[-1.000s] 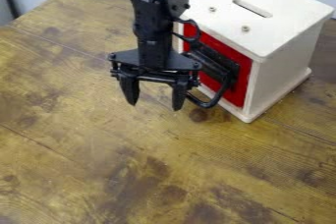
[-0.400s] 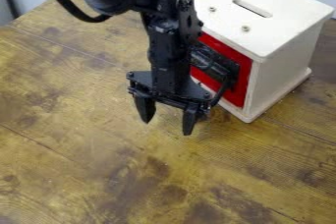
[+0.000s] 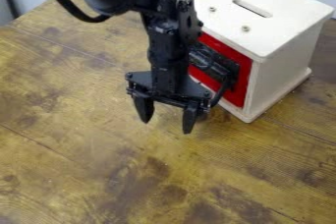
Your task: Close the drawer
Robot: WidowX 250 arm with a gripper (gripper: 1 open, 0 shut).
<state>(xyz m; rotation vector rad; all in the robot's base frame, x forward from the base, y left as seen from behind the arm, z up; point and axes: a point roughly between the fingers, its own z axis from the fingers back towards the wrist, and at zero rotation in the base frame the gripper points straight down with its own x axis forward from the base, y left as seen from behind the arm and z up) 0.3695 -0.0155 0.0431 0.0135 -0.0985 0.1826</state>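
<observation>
Item: the flat red drawer front with its large looped black wire handle (image 3: 233, 86), set in the side of the cream-white box, at the upper right of your view. It faces the lower left, toward your arm; its visible long axis runs upright, and the handle juts outward. Your gripper hides part of it, so you cannot tell exactly how far in it sits.

Container: the small cream-white box casing (image 3: 286, 66), upright on the table, a slot and two round metallic fittings on its top. Its interior is hidden; you cannot tell the contents.

Apparatus: your black two-fingered gripper (image 3: 165, 112), pointing down, just left of the handle, fingers spread well apart with nothing between them. You cannot tell whether its side touches the handle.

Support: the brown wood-grain tabletop (image 3: 92, 169), beneath all.
</observation>
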